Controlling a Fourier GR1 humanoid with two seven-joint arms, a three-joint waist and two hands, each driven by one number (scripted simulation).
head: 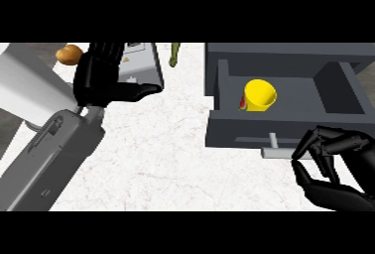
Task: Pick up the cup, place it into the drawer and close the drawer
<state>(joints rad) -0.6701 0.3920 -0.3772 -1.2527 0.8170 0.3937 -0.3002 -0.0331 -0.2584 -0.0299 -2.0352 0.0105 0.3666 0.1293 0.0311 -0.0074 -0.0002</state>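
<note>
Right hand (336, 161) noted with fingers curled in toward the thumb, nothing held between them. The drawer handle (273, 147) sits just left of my fingertips; I cannot confirm contact. The drawer (242, 130) stands pulled out, its front panel to the left of this hand. The yellow cup (259, 95) sits inside the drawer, beyond my right hand and to its left, apart from it. My left hand (99, 74) rests far off to the left above the white tabletop (161, 154), fingers straight and up, thumb out, holding nothing. An orange object (70, 53) lies just left of its fingertips.
</note>
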